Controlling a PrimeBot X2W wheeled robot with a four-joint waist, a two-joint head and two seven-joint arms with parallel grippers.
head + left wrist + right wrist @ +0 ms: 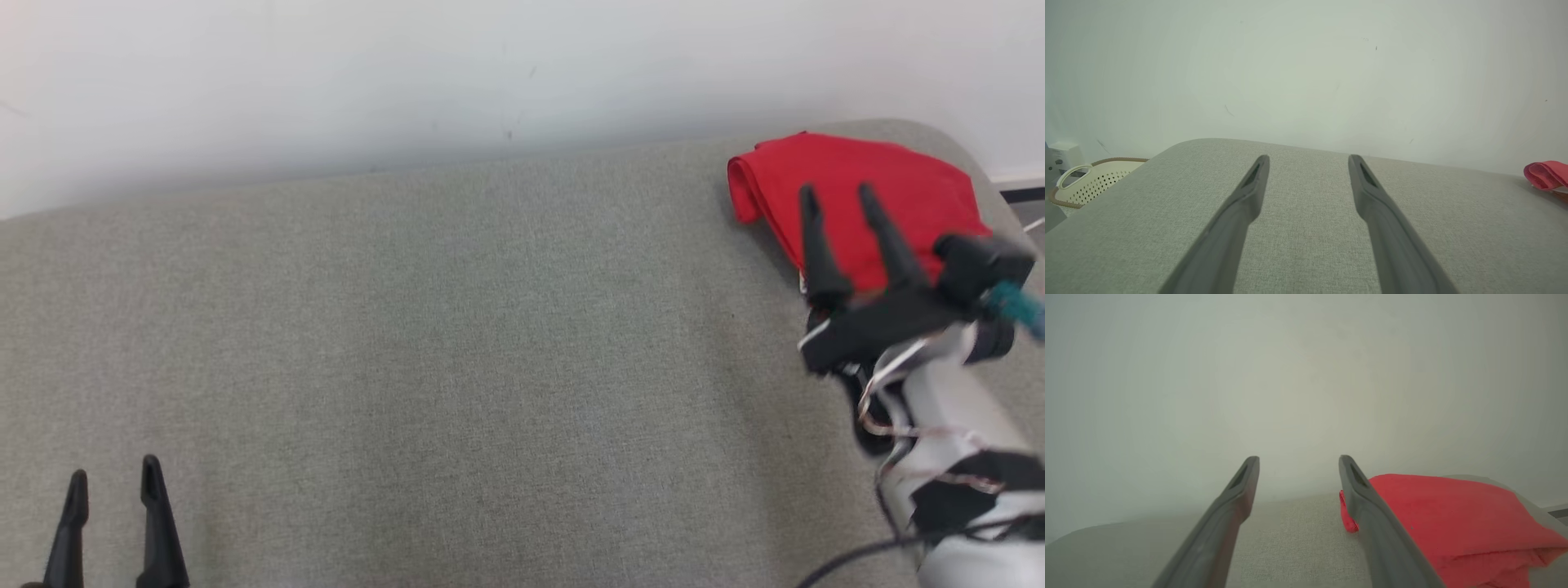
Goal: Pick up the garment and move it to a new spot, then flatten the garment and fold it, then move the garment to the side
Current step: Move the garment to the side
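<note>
Right pincer (pixel 837 189) hovers wide and empty, forearm angled in from lower right, fingers over the folded red garment (pixel 906 175) at the surface's (pixel 408 327) far right corner, seemingly not touching it. Left pincer (pixel 113 467) sits wide at lower left, well apart, fingers pointing forward.

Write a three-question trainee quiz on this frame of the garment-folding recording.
1. True or false: the right gripper is open and holds nothing.
2. Where on the grey cushion does the red garment lie? A far right corner; B centre; C near left.
3. Fill in: the left wrist view shows a perforated cream ___ beyond the cushion's edge.
Key: 1 true; 2 A; 3 basket.
</note>
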